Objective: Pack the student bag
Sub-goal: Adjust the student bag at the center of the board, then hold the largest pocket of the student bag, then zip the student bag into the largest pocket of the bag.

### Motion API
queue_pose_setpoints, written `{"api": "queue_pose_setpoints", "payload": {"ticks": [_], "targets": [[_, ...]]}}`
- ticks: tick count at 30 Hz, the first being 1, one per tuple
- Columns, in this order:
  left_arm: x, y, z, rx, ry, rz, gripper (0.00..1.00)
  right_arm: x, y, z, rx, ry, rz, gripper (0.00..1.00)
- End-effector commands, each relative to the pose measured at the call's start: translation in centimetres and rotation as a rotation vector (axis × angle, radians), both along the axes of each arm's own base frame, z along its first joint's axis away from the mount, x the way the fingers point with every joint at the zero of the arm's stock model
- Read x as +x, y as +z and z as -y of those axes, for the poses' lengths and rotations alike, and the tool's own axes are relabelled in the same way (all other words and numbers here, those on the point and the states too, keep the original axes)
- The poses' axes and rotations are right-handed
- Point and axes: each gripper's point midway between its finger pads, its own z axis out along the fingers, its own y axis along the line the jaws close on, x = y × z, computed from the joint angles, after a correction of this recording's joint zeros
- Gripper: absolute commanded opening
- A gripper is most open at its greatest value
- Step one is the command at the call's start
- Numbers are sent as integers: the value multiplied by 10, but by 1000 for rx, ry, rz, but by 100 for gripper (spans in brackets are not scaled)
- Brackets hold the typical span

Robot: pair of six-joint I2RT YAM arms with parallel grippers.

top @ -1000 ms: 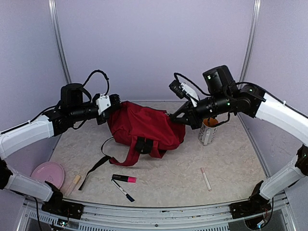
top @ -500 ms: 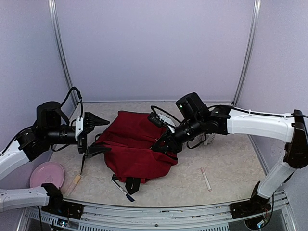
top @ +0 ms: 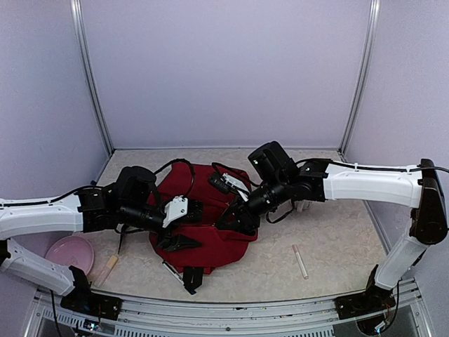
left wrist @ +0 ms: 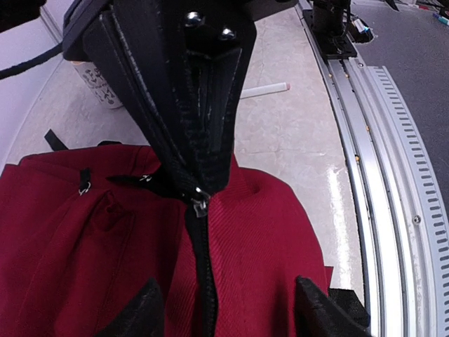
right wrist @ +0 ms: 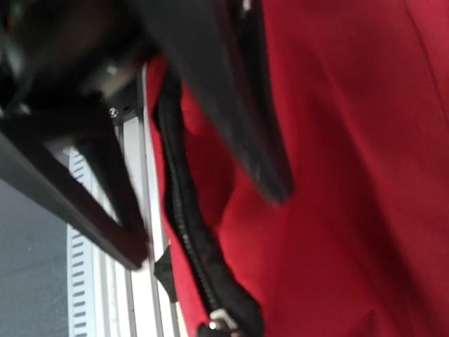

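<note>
The student bag [top: 210, 242], dark red with black straps, lies slumped on the table between the arms. My left gripper [top: 191, 225] is open just over the bag's front left. In the left wrist view its fingertips [left wrist: 314, 309] straddle red fabric and the black zipper line [left wrist: 203, 274] without touching them. My right gripper [top: 226, 223] is shut, its tip pinching the bag at the zipper pull [left wrist: 200, 205]. The blurred right wrist view shows red fabric, the zipper and its pull [right wrist: 223, 321].
A pink plate [top: 69, 253] and a beige stick [top: 109, 265] lie front left. A black marker [top: 177, 275] pokes out from under the bag. A pale pen [top: 300, 261] lies front right. A patterned cup [left wrist: 98, 84] stands behind the right arm.
The bag, held up between both grippers a second ago, now lies lower and nearer the front. The left gripper let go, swung out left, then came back open over it.
</note>
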Motion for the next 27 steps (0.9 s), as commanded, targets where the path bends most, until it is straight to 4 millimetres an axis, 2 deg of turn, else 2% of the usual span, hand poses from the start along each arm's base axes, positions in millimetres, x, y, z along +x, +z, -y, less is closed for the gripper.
{"api": "queue_pose_setpoints", "payload": {"ticks": [1,3,4,7,9,13,18,20,25,27], "targets": [[3,24,21,-74,-16,47,45,0,16,-2,39,-1,37,0],[5,26,21,-71,-6,58,8,-1,16,0,24,3,41,0],[7,28,20,-72,9,64,0,-1,16,2,15,4,47,0],[6,34,7,-72,31,116,0,0,13,16,-25,6,53,0],[7,37,-6,-61,63,162,0,8,3,34,-79,-29,60,0],[4,50,-30,-60,103,250,0,37,-34,89,-204,-174,21,0],[1,64,-51,-73,114,330,0,79,-55,147,-272,-369,4,0],[-5,70,-55,-83,90,337,0,95,-62,161,-299,-425,13,0],[-17,95,-61,-184,40,360,0,137,-96,190,-408,-540,4,0],[-16,94,-64,-188,41,354,0,152,-104,195,-423,-564,9,0]]}}
